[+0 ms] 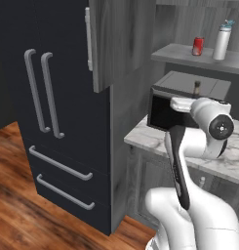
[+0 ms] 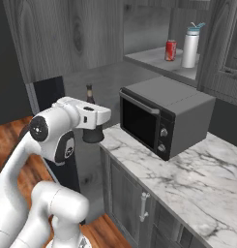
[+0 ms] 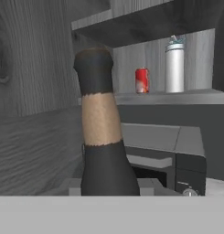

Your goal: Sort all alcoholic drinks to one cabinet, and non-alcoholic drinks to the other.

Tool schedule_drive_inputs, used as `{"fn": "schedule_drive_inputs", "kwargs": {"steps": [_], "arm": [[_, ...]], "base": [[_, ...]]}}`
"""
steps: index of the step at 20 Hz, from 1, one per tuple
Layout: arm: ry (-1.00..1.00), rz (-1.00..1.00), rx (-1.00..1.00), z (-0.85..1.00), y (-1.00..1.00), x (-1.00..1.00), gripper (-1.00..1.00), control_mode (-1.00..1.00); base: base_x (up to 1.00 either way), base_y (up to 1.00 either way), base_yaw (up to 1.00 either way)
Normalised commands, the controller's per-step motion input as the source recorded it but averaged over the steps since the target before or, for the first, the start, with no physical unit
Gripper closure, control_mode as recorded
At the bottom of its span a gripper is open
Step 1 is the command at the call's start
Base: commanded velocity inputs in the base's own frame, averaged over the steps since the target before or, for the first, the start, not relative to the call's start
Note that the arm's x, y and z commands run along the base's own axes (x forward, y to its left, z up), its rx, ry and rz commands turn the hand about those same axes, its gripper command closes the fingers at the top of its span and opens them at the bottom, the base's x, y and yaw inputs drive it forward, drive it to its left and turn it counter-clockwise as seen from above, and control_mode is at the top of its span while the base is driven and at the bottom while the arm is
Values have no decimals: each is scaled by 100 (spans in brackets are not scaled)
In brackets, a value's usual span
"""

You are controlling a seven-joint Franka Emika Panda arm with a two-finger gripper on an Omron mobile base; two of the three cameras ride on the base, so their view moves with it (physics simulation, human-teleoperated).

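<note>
Hand view: a dark bottle [image 3: 102, 132] with a tan band on its long neck is seen close up, rising from between the fingers at the bottom edge.
Jaws: closed on the dark bottle low down; the contact itself is hidden by the hand in the base views, so the grip is judged from the closeness of the bottle in the hand view.
Gripper [image 2: 92, 130]: held in the air just off the left end of the marble counter [image 2: 187, 179], beside the microwave [image 2: 163, 116].
Dark bottle, right base view: only the neck [image 2: 89, 93] is seen above the hand, upright.
Dark bottle, left base view: the top of the neck [image 1: 196, 88] is seen above the wrist.
Red can [image 2: 171, 50]: standing on the open cabinet shelf [image 2: 154, 60] above the microwave, just beside the pale bottle [image 2: 190, 47] with the light-blue cap.
Fridge [image 1: 52, 112]: seen to the left, its doors closed.
Step judged: the alcoholic bottle is being carried; a cabinet other than the one with the can and pale bottle is called for.
Risk, slip: a round, tapering bottle could be tilted or dropped in a fast swing.
Risk, collision: the tall neck could be knocked against a shelf edge or cabinet door on entry.
Risk, sorting: the bottle could be placed beside the can, which would mix the groups.
</note>
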Motion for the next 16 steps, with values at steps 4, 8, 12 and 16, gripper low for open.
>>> {"fn": "schedule_drive_inputs", "kwargs": {"steps": [4,8,12,16], "arm": [[3,0,0,17,0,-28,100,-100],[1,0,0,8,0,-25,100,-100],[0,0,0,8,0,-28,100,-100],[0,0,0,11,0,-22,100,-100]], "base": [[0,0,0],[0,0,0],[0,0,0],[0,0,0]]}}
